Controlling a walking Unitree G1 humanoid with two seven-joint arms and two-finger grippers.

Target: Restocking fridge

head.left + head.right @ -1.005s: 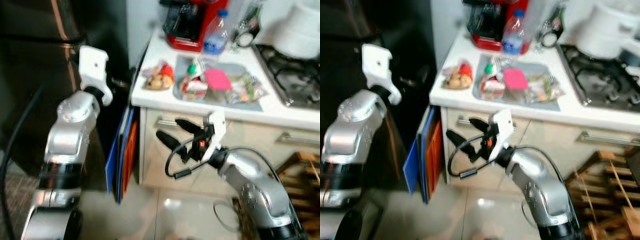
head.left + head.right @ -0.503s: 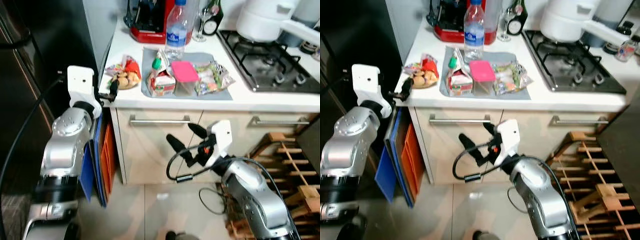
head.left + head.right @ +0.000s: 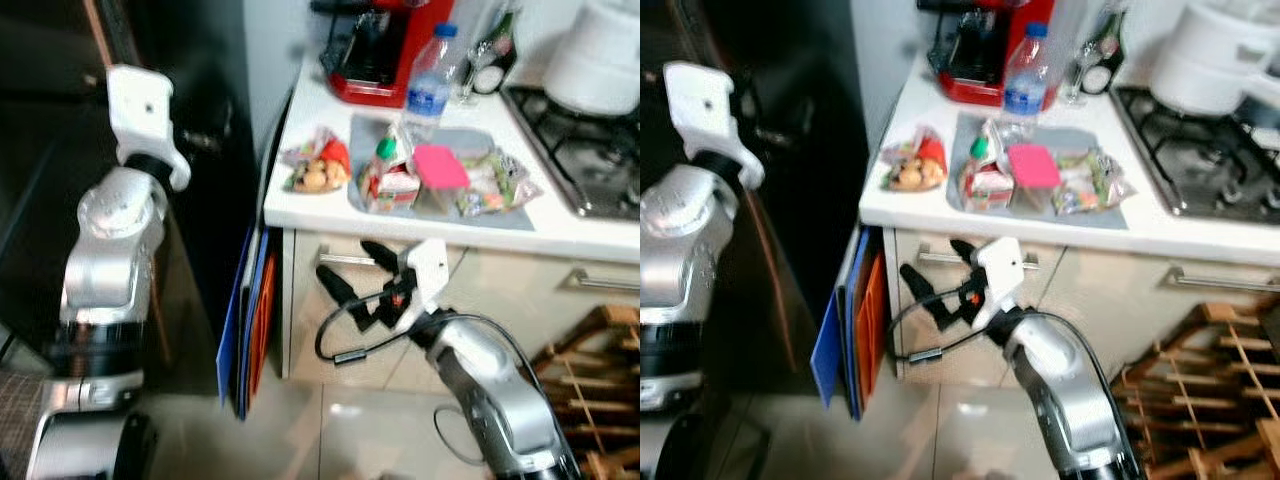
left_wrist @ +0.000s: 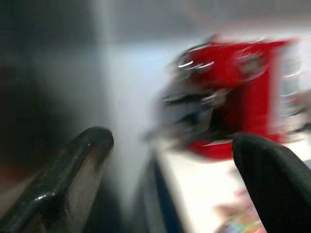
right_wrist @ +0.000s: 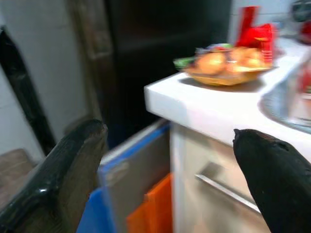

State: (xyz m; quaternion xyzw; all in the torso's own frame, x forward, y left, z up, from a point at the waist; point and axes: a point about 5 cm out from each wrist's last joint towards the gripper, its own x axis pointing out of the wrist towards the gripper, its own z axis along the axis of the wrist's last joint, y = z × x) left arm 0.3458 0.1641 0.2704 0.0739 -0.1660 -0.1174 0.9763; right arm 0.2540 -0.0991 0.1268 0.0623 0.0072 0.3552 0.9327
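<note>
The black fridge [image 3: 60, 220] fills the left side, its door shut. My left arm [image 3: 115, 215] is raised beside it. My left gripper [image 4: 170, 141] is open and empty, facing the red coffee machine [image 4: 233, 92]. On the white counter, a grey tray [image 3: 358, 135] holds a milk carton [image 3: 388, 175], a pink-lidded box [image 3: 438, 168] and a bag of greens [image 3: 492, 185]. A water bottle [image 3: 428, 75] stands behind them. A snack bag [image 3: 315, 165] lies at the counter's left corner. My right gripper [image 3: 348, 266] is open and empty, low in front of the drawer.
Blue and orange boards [image 3: 250, 310] lean in the gap between the fridge and the cabinet. The drawer handle [image 3: 340, 260] is just behind my right fingers. A gas hob [image 3: 590, 150] with a white pot [image 3: 600, 55] is at the right. A wooden rack [image 3: 600, 340] stands on the floor.
The camera has swung left, back toward the fridge, so the hob has slid to the picture's edge. Both grippers stay open and empty.
</note>
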